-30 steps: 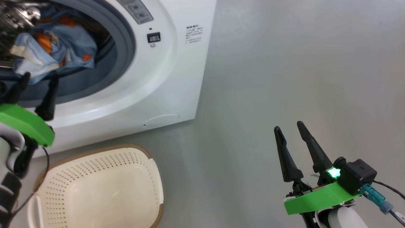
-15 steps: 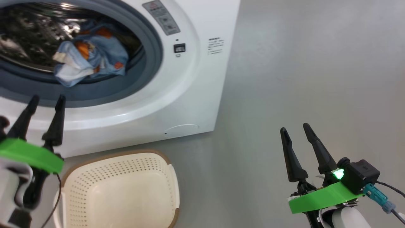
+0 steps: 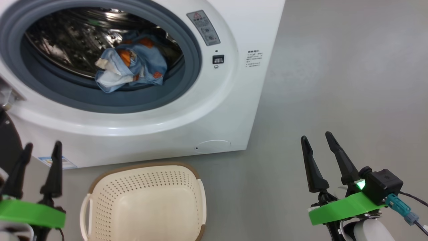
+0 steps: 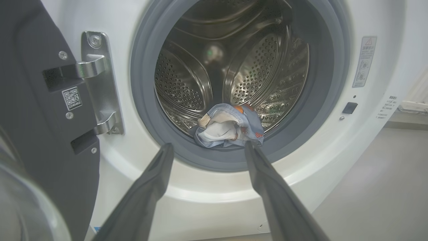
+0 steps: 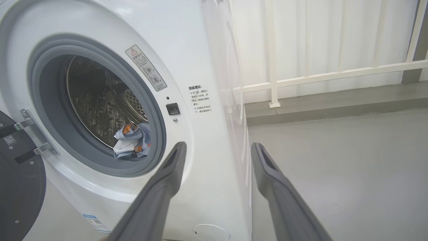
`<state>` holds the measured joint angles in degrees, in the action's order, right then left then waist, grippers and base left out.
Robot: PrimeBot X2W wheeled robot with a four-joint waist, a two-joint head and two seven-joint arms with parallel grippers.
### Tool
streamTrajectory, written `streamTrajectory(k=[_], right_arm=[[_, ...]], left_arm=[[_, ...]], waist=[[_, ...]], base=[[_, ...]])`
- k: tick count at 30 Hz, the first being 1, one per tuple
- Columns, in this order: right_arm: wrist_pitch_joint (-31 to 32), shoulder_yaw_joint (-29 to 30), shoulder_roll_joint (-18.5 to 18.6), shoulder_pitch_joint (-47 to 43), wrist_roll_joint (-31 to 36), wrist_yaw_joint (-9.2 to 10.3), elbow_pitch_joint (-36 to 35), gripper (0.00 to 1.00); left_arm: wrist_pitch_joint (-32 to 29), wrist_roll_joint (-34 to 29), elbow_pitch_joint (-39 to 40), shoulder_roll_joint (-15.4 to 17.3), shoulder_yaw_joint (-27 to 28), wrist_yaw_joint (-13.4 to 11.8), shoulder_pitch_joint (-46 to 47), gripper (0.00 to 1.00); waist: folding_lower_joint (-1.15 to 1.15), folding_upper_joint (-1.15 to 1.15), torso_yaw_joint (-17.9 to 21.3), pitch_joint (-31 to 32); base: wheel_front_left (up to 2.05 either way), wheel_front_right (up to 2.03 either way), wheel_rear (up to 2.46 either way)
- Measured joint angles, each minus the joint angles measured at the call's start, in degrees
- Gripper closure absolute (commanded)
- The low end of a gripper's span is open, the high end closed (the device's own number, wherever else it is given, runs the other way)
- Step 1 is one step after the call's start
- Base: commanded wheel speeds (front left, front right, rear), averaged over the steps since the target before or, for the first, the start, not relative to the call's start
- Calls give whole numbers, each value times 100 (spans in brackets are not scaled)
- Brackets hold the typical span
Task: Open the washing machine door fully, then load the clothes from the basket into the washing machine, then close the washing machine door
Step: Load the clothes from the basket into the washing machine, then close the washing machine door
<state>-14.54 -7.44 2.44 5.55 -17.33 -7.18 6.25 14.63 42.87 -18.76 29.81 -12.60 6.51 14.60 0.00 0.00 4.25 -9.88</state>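
Observation:
The white washing machine (image 3: pixel 174 127) has its round mouth uncovered. The clothes (image 3: pixel 132 68), a light blue bundle with orange and cream patches, lie at the front lip of the steel drum (image 4: pixel 230 130) (image 5: pixel 132 142). The black washing machine door (image 4: pixel 36 110) hangs swung out on its metal hinge (image 4: pixel 100 83), and its edge shows in the other views (image 3: pixel 8 140) (image 5: pixel 16 187). The cream basket (image 3: pixel 143 204) stands on the floor before the machine with nothing in it. My left gripper (image 3: pixel 41 149) (image 4: pixel 207 147) is open, held back from the mouth. Off to the right over the floor, my right gripper (image 3: pixel 317 138) (image 5: pixel 217 145) is open.
Grey floor (image 3: pixel 334 83) stretches to the right of the machine. A white railing (image 5: pixel 334 73) and a low grey kerb run behind it. A small round flap (image 3: pixel 213 146) sits low on the machine's front.
My left gripper has drawn back out of the drum mouth, leaving the clothes lying inside. The head camera has swung, so the machine and basket now sit further right in the picture.

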Motion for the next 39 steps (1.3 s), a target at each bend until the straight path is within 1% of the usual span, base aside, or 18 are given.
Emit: streamTrajectory(k=[5,10,16,22,39], right_arm=[[0,29,1,-2,25,0,23,0],[-1,31,23,-16,22,0,65,0],[-1,31,138,-48,-40,0,83,0],[0,30,166,-52,-78,0,79,0],[0,30,267,-53,-93,0,62,0]], left_arm=[[0,-179,379,-182,246,-1,-456,0],[0,-318,605,-291,328,-10,-775,0],[0,-506,869,-438,537,-103,-1133,0],[0,-700,967,-620,665,-108,-1304,0],[0,-839,928,-771,730,-92,-1361,0]], waist=[[0,0,-91,152],[0,0,-132,281],[0,0,-141,439],[0,0,-102,498],[0,0,3,561]], base=[[0,0,0],[0,0,0],[0,0,0],[0,0,0],[0,0,0]])
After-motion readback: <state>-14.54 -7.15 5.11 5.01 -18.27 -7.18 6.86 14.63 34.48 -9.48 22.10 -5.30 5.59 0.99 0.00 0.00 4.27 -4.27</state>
